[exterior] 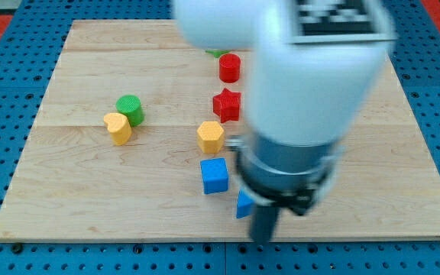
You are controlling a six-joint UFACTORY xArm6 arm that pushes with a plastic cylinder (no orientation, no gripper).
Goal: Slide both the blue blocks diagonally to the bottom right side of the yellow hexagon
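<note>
Arm (312, 99) over second blue block (243, 205), beside blue cube (214, 176), below yellow hexagon (211, 136).

Pale wooden board (90, 206) — matt, smooth

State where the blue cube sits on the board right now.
The blue cube lies low on the board, just left of centre, directly below the yellow hexagon. The second blue block, partly hidden by the arm, sits to its lower right.
</note>
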